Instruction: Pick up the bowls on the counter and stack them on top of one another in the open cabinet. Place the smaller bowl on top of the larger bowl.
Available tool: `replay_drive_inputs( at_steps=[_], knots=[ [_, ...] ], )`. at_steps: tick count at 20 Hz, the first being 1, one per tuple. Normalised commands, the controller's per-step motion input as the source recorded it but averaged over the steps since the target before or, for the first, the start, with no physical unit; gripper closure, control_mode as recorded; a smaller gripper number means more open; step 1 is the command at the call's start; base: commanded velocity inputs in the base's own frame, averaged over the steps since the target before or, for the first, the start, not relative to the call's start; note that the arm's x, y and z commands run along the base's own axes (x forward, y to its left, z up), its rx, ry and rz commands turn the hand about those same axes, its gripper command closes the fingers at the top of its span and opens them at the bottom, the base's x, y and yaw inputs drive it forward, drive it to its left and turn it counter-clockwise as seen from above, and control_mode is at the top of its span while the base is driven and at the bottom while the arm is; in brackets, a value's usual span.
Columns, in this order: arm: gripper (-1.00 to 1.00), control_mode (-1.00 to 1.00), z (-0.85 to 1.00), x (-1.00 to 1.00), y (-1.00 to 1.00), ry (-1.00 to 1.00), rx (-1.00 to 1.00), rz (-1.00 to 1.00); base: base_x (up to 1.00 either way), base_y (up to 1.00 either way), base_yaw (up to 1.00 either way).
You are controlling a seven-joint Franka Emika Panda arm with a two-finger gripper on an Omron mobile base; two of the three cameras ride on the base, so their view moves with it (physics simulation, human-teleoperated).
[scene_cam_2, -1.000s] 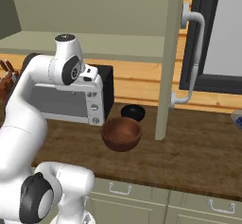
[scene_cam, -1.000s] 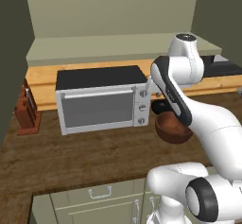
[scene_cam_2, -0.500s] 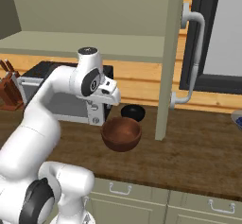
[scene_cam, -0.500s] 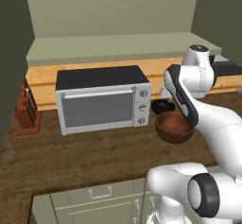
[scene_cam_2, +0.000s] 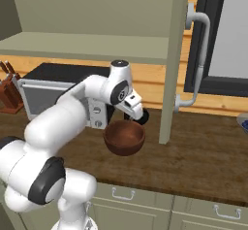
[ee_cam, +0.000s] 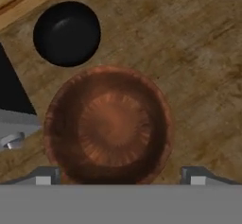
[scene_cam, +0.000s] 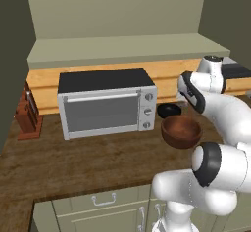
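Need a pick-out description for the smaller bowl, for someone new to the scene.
Find the silver toaster oven on the counter. Just right of it sit two bowls; the smaller bowl is the one nearer the wall. It is near-black, while the larger bowl in front is reddish-brown.

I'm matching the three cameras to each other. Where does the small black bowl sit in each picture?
Left base view: black bowl right of centre, behind the brown bowl.
Right base view: centre, just a dark sliver past the arm.
Hand view: upper left, above the brown bowl.
Shared landmark: the toaster oven, beside both bowls.
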Motion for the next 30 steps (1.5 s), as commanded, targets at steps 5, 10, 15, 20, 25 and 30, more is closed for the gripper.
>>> replay_drive_inputs(
  at_steps=[5, 10, 15, 20, 25, 30],
  knots=[
    [-1.0, -1.0, -0.38, 0.76, -0.54, 0.07, 0.17, -0.1, 0.0, 0.0, 0.0],
    [-1.0, -1.0, -0.45, 0.93, -0.24, 0.02, 0.02, 0.0, 0.0, 0.0, 0.0],
    [-1.0, -1.0, -0.63, 0.44, -0.16, 0.0, 0.0, 0.0, 0.0, 0.0, 0.0],
    [-1.0, -1.0, -0.64, 0.35, -0.01, -0.01, 0.0, 0.0, 0.0, 0.0, 0.0],
    [-1.0, -1.0, -0.24, 0.37, 0.0, -0.05, 0.0, 0.02, 0.0, 0.0, 0.0],
    [-1.0, -1.0, -0.29, 0.16, -0.02, -0.03, 0.0, 0.06, 0.0, 0.0, 0.0]
  ],
)
